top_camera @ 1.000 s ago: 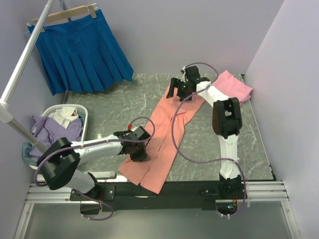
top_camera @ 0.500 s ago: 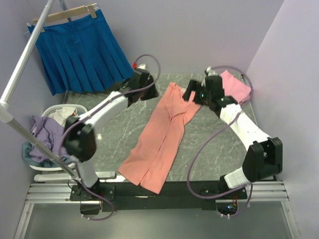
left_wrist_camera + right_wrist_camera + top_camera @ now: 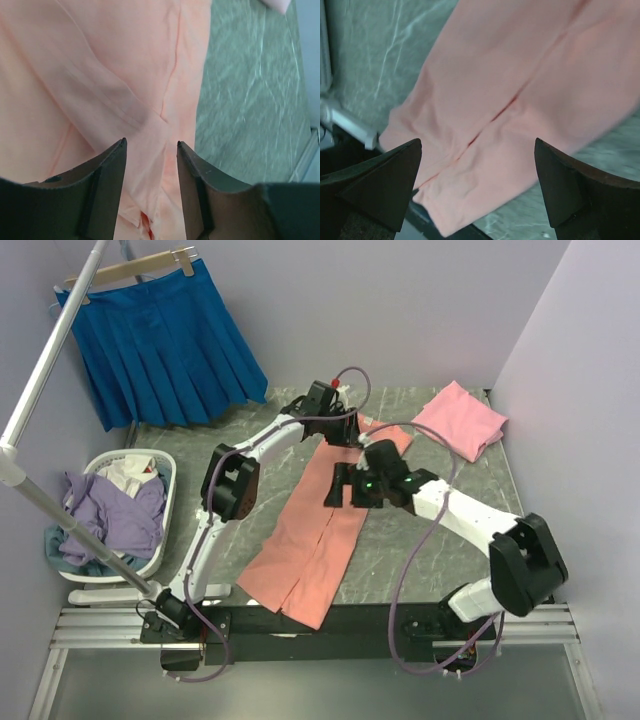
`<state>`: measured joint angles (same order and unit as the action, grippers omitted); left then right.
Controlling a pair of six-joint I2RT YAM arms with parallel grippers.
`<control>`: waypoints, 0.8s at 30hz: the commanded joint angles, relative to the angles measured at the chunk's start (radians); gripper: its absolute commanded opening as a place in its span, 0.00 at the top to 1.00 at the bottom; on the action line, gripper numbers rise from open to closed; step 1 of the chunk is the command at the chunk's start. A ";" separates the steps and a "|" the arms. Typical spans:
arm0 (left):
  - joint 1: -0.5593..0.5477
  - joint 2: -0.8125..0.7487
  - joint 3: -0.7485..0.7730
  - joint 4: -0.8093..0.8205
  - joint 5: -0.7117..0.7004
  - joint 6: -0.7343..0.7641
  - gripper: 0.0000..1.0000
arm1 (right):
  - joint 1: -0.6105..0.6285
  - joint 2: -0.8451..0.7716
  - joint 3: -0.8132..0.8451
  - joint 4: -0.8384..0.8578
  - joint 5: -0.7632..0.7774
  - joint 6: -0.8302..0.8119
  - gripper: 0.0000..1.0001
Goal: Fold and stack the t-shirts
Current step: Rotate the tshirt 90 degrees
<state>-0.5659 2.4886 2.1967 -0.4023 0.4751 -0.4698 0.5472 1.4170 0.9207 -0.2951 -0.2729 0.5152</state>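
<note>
While left claw and right claw hang spread, empty, salmon tee lies folded lengthwise, skinny strip, centre crease; pink tee folded, close by.

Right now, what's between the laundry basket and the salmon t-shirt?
In the top view, the left arm crosses over otherwise bare marble table between the laundry basket and the salmon t-shirt.

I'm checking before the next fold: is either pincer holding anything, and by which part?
Nothing is held. The left pincer and the right pincer both stand open over the salmon t-shirt, with no cloth between their jaws.
</note>
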 commanded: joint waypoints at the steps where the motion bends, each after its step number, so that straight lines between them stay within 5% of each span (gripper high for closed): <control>1: -0.003 0.030 0.025 0.016 0.161 0.050 0.49 | 0.089 0.108 0.035 0.070 -0.092 0.046 0.00; 11: 0.063 0.176 0.130 0.036 0.079 -0.003 0.51 | 0.218 0.261 -0.019 0.036 -0.006 0.159 0.00; 17: 0.196 0.145 0.034 0.114 0.047 -0.069 0.52 | 0.218 0.244 -0.128 0.002 0.104 0.197 0.00; 24: 0.284 0.141 0.032 0.143 -0.016 -0.085 0.53 | 0.217 0.272 0.004 -0.130 0.271 0.115 0.00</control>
<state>-0.3275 2.6347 2.2486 -0.2928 0.5827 -0.5632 0.7635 1.6386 0.8841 -0.1986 -0.1886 0.6895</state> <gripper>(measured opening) 0.463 0.994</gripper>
